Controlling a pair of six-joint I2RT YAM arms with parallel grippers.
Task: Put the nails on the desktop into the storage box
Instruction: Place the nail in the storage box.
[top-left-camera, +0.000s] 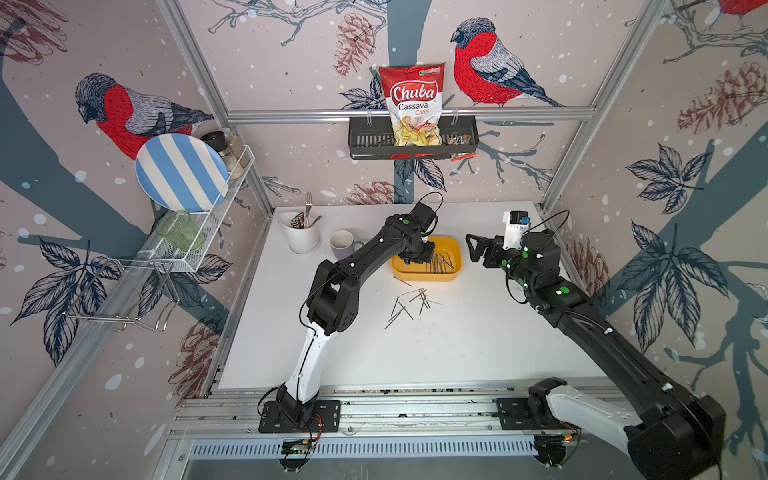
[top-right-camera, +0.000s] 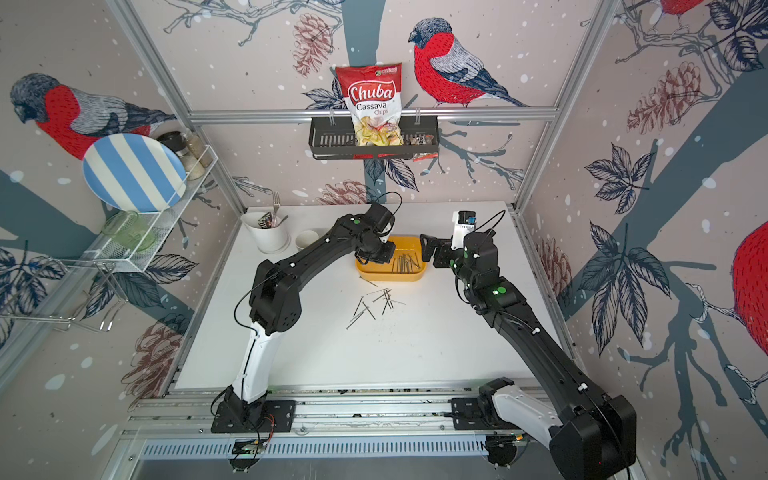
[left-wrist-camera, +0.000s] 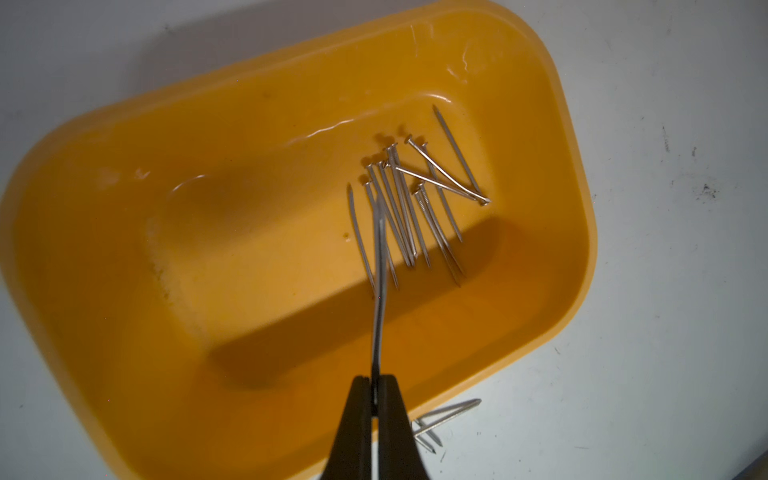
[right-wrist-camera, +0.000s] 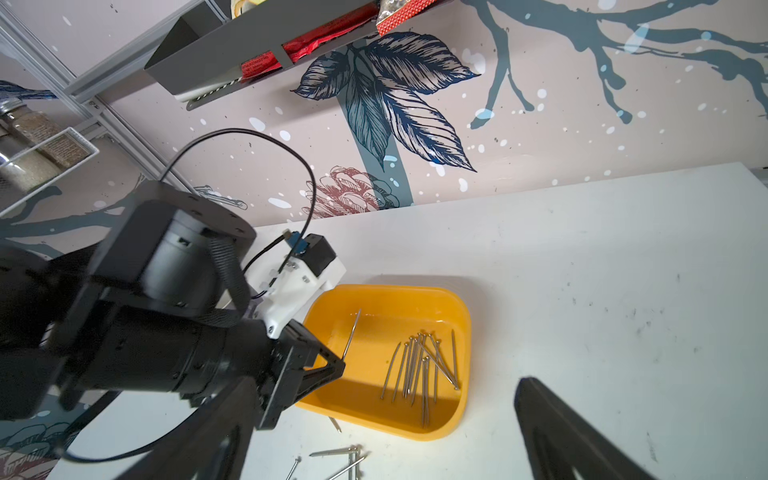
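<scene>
Left wrist view: the left gripper is clenched on 1 nail by its end. The shaft reaches out above the yellow storage box, where a bundle of nails lies. The grip sits just over the near rim, so letting go here could land the held end on the rim and tip the nail back onto the table. The right gripper hangs spread wide just beside the box, and a careless swing could shove the light tub. Loose nails lie crossed on the table, so 1 pinch may drag neighbours.

nails cut off at edge, count unclear
</scene>
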